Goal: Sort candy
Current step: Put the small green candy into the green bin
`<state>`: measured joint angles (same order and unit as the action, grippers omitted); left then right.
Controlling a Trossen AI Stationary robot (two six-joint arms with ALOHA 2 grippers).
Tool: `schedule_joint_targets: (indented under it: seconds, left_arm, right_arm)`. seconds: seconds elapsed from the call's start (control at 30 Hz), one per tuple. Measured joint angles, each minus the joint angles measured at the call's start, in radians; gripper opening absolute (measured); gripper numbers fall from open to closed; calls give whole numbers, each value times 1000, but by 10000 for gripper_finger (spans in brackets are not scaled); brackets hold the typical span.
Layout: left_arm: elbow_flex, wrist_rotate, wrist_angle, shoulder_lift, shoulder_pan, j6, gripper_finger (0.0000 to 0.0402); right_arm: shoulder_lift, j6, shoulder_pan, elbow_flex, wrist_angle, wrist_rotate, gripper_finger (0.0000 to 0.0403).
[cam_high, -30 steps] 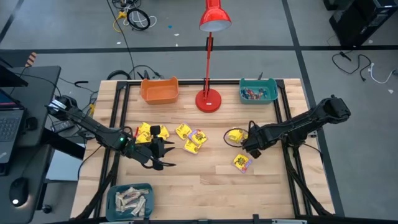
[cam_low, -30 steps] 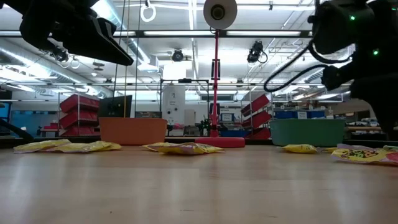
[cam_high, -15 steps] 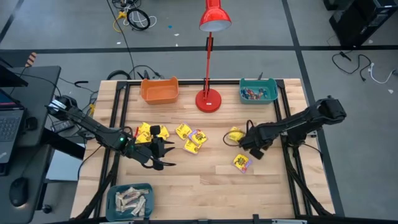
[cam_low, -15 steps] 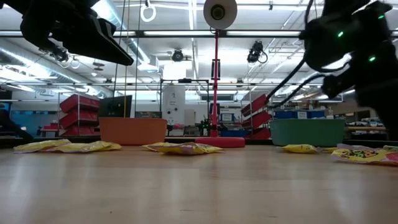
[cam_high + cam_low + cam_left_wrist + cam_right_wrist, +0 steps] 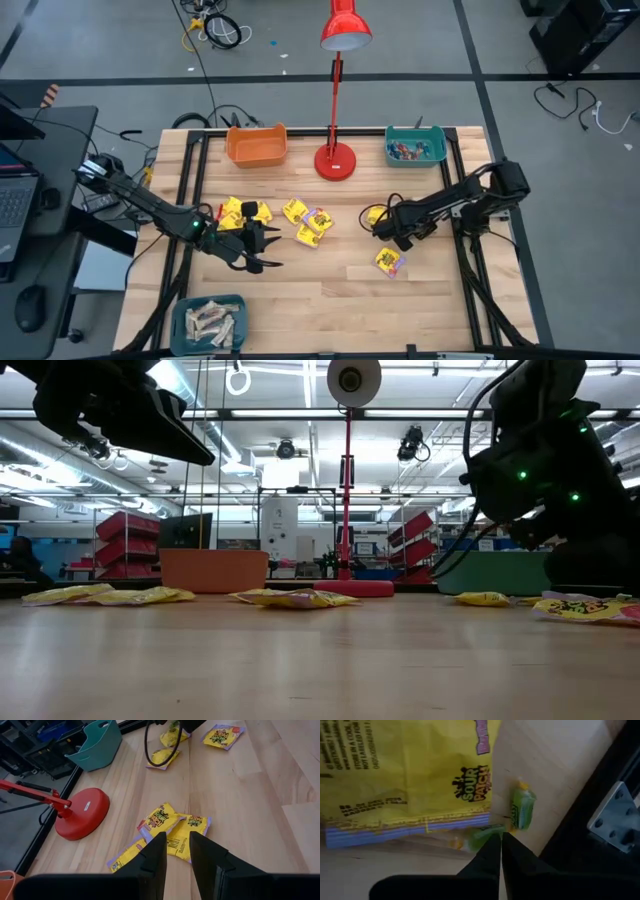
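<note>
R gripper (image 5: pixel 378 229) has slid in over the yellow packet (image 5: pixel 405 770), fingers now pressed together by a green sweet (image 5: pixel 522 810), pick underway. L gripper (image 5: pixel 268 250) stays put, fingers part-spread, empty.

I am counting one orange bin (image 5: pixel 256 146), two teal bins (image 5: pixel 416 147), one lamp (image 5: pixel 335 160), about nine yellow packets (image 5: pixel 318 218) and two green sweets (image 5: pixel 522 810). I am finding the beige bars (image 5: pixel 210 320) too heaped to count.
</note>
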<state>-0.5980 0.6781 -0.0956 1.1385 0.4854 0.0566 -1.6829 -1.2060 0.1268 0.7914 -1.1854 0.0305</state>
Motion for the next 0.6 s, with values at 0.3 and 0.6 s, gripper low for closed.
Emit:
schedule_joint_targets:
  seconds: [0.3, 0.6]
  left_arm:
    - [0, 7, -4, 0, 0, 0, 88]
    - [0, 7, -4, 0, 0, -2, 88]
  right_arm:
    - [2, -30, 13, 33, 50, -2, 1]
    - [0, 211, 31, 181, -54, 25, 1]
